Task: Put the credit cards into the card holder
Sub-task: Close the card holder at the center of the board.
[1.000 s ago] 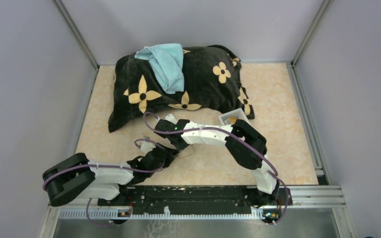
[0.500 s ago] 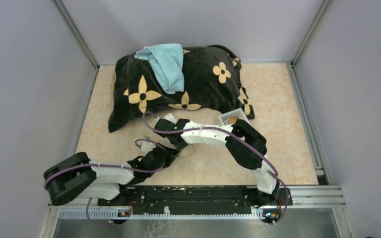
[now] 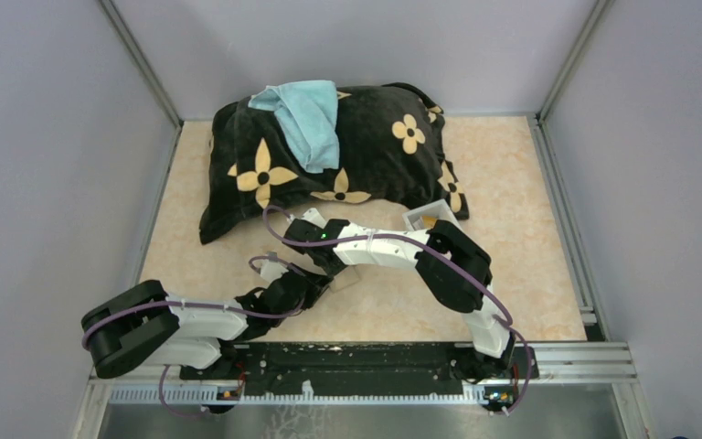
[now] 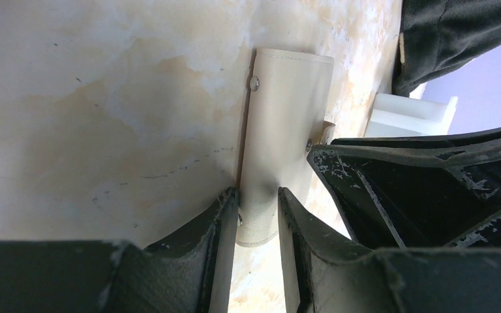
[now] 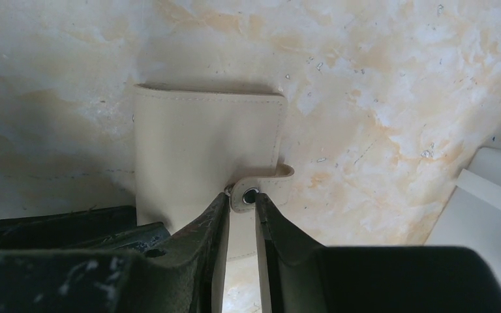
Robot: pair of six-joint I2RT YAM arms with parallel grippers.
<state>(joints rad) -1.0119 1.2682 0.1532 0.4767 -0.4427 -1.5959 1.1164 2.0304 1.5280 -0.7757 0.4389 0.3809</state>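
Left wrist view: grips the near edge of the folded card holder (image 4: 290,111) in the left tool (image 4: 258,195), pinning it to the counter (image 4: 104,98) near the pillow (image 4: 443,32). Right wrist view: has eased the right tool (image 5: 242,199) from pinched shut to narrowly parted at the snap tab (image 5: 267,177), probably letting the tab go. Leaves the holder folded, with no credit cards to be seen in either wrist view and the white tray (image 5: 489,195) near its right.
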